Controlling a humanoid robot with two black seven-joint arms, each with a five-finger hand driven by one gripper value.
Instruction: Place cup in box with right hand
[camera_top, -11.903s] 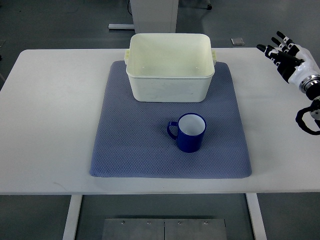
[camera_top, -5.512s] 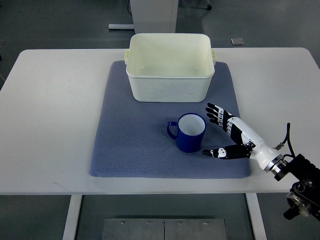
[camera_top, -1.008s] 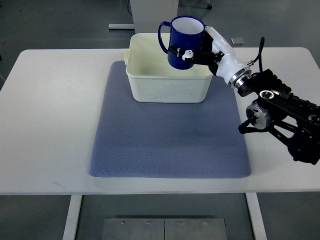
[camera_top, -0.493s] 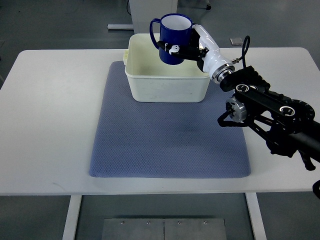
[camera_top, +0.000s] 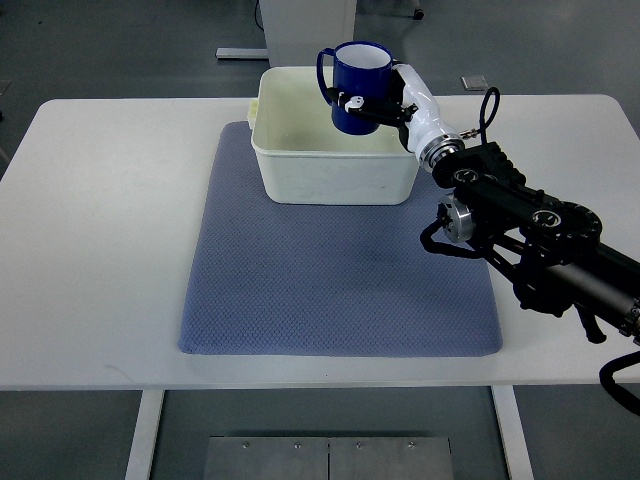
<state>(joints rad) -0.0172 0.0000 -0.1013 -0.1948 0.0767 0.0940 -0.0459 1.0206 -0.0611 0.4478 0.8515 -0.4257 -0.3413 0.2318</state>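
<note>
The table (camera_top: 110, 230) spreads white under me, the blue mat (camera_top: 320, 290) laid across its middle, and the box (camera_top: 338, 150) sits on the mat's far edge, open side up, nothing in it that I can see. My right arm (camera_top: 530, 235) comes in from the right and reaches up and across toward it. No left arm anywhere in view, so this one is all mine.

Now the bit that matters: the cup (camera_top: 360, 88) is in my right hand (camera_top: 385, 102), held in the air over the box's far right part. It hangs above the opening, not outside the walls, so the way to go is straight down. From my palm the cup lies to the left; my fingers (camera_top: 352, 102) are curled round its right and near side, closed firmly on the body, and nothing else is in them.

The cup stands close to upright, long axis vertical, mouth facing up with the white inside showing. Its handle (camera_top: 324, 72) points left, away from my hand, with a fingertip across its lower end. I cannot tell how high its base rides over the box floor.

My read: carry is about done, the lowering and letting go are left. I judge the right wall the thing to watch, since my wrist (camera_top: 432, 140) crosses just over that rim.
</note>
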